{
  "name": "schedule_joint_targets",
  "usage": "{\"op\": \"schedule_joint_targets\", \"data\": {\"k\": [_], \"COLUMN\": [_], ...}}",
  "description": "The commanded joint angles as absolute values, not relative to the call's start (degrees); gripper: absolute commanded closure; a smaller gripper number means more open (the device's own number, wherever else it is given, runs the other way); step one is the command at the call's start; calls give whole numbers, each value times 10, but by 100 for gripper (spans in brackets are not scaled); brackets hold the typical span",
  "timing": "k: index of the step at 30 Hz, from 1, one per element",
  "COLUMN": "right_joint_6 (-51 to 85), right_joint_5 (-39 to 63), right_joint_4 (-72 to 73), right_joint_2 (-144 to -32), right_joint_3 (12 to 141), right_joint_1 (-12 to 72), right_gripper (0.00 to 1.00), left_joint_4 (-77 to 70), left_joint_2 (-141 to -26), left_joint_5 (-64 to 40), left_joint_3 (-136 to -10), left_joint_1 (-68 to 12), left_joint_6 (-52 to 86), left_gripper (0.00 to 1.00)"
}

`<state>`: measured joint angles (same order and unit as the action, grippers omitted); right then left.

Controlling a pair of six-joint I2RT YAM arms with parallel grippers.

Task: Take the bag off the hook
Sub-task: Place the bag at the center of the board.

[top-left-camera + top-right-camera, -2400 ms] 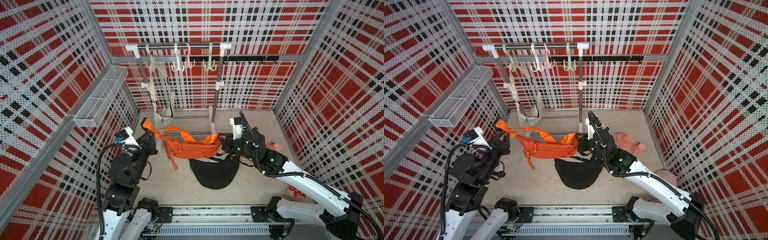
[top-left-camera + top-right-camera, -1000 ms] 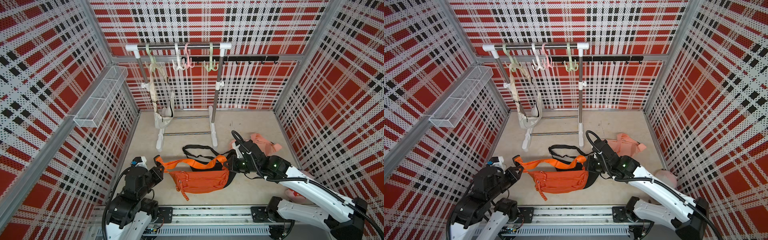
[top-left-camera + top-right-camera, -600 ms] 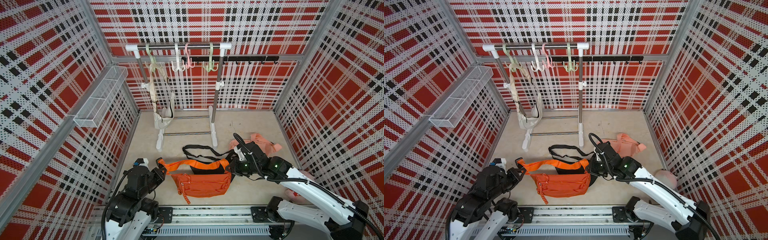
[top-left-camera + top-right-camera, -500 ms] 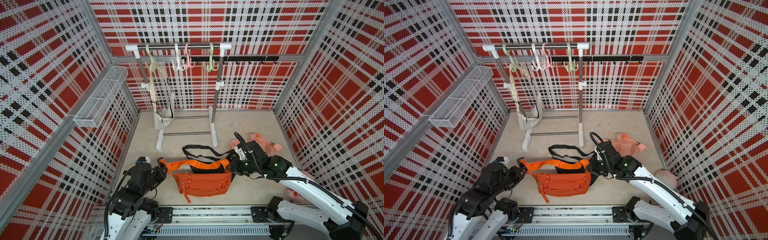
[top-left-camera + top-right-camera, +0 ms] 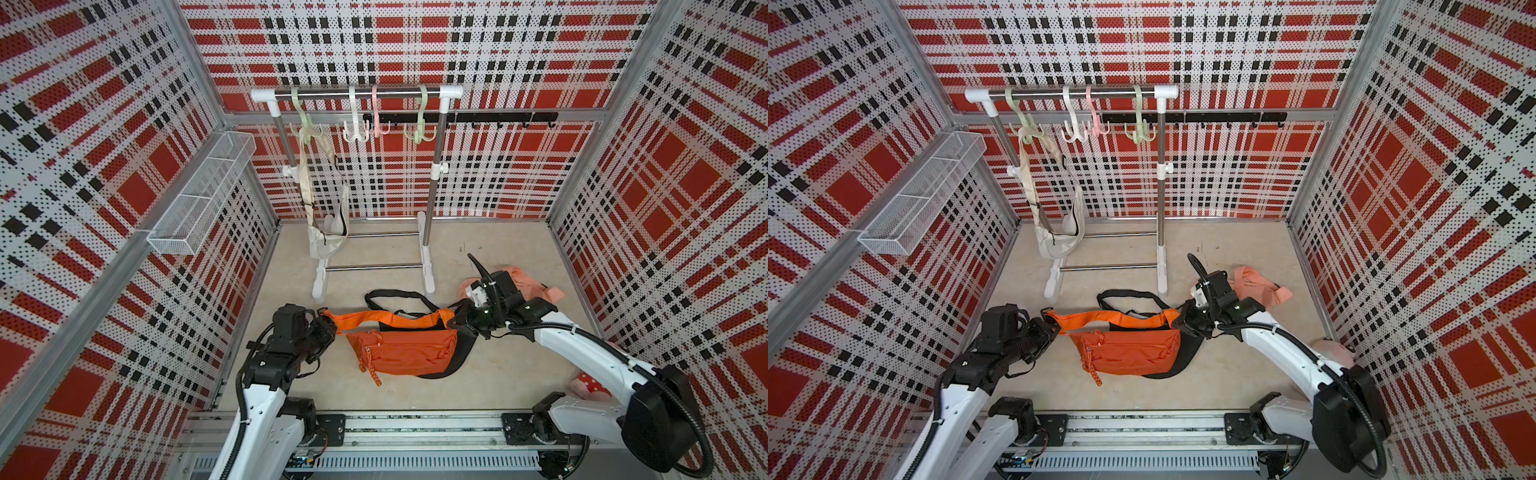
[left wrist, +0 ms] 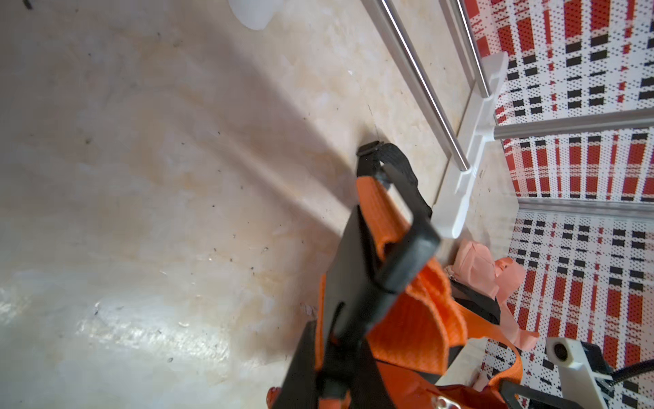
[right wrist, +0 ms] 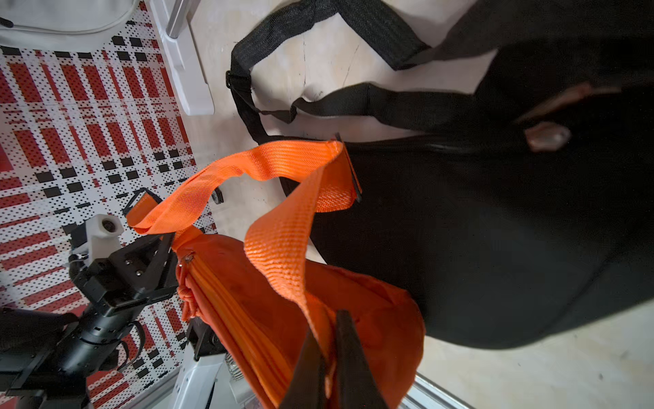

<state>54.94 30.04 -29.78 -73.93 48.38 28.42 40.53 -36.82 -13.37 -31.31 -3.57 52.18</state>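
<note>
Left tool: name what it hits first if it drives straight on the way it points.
Past the orange strap it grips, what the left tool meets first can't be told, since depth is unclear.

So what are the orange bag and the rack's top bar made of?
Orange bag: matte woven fabric, probably nylon; its strap shows ribbed webbing. Top bar: likely polished steel, since it gleams silver; its white end caps look plastic.

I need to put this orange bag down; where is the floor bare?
Bare floor lies between the orange bag and the front rail, and at the back right, between the rack's right foot and the side wall. The middle is crowded: the black bag lies partly under the orange one, the pink bag beside the right gripper.
</note>
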Motion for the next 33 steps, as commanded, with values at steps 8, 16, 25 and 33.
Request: {"op": "schedule_joint_targets", "data": {"k": [8,16,25,33], "right_joint_6": [478,458,455,435], "right_joint_5": [355,354,352,306], "right_joint_4": [-268,-257,-253,-282], "right_joint_2": [-951,-1019,-1051,-1033], "right_joint_3": [610,672,673,676], "right_joint_1": [265,293,354,354], "right_gripper": [100,100,98,88], "left_joint_4": [272,263,320,309], "left_joint_2": [-387,-426,-436,-437], "left_joint_5": [-74,-68,-57,-66], "left_joint_3": [-268,-269,-282,-281], "left_joint_1": [13,22,48,52], "left_joint_6": [564,569,537,536], "left_gripper": [97,90,90,67]}}
